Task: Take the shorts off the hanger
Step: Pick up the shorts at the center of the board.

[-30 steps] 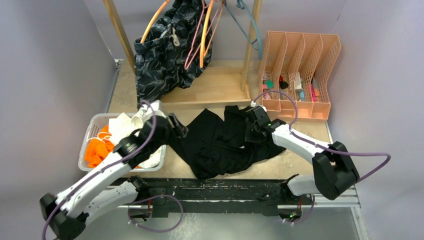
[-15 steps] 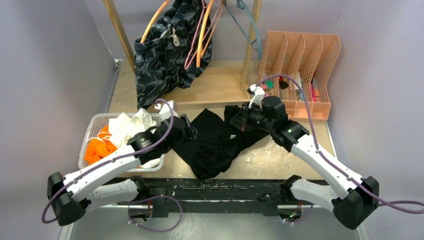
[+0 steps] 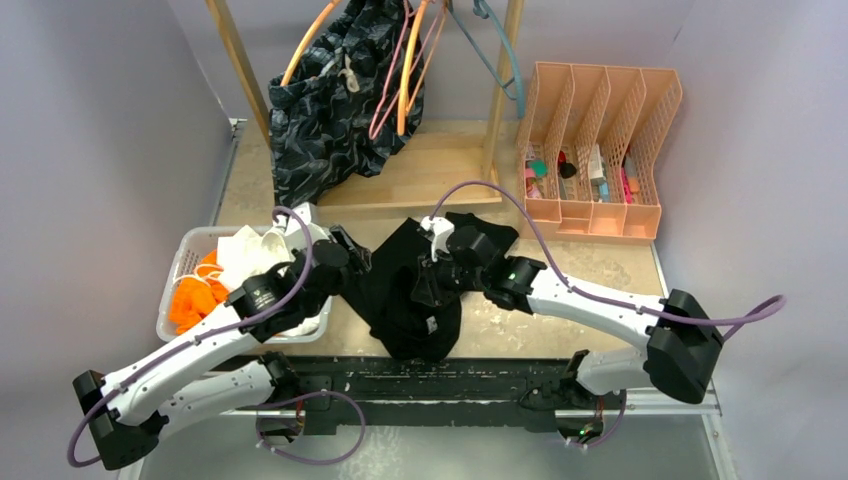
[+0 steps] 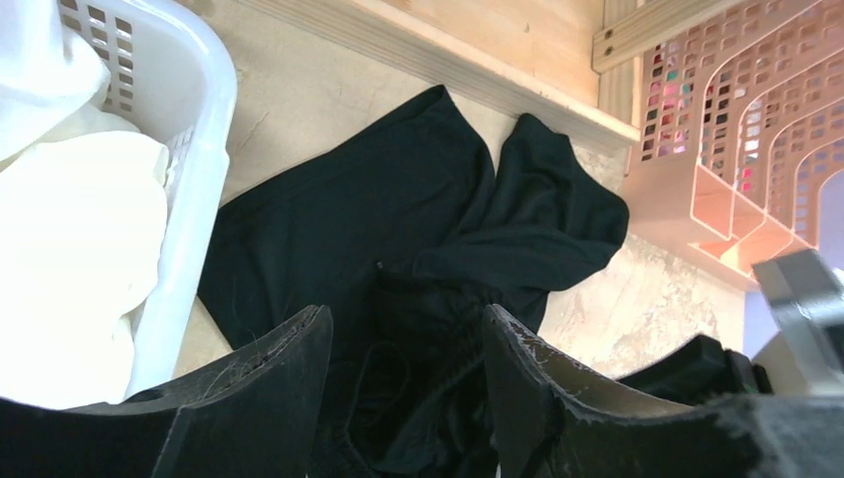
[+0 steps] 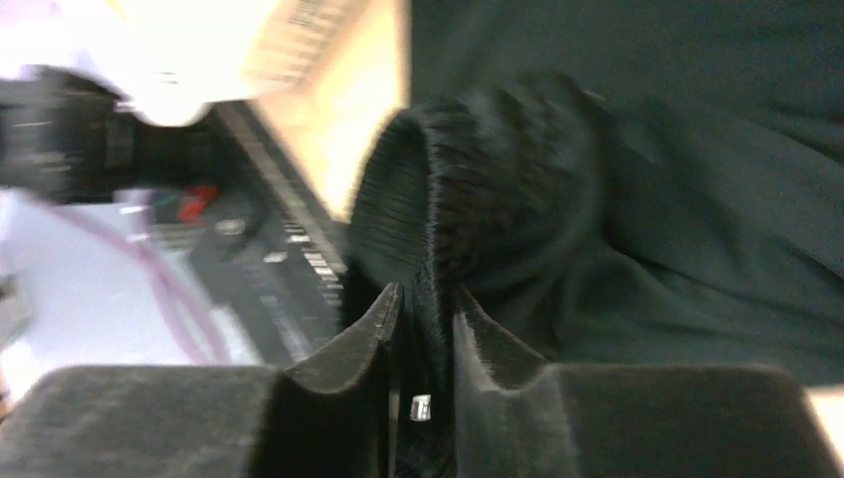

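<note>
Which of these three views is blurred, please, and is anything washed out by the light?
Right wrist view: the left side is smeared, though the black shorts pinched in the right claw read fairly clearly. Left wrist view: sharp, but the white shorts in the basket are nearly blown out. Top external view: evenly lit, no glare.

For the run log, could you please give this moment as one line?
right claw: shut on black shorts | left claw: open above them | camo shorts: hanging
</note>
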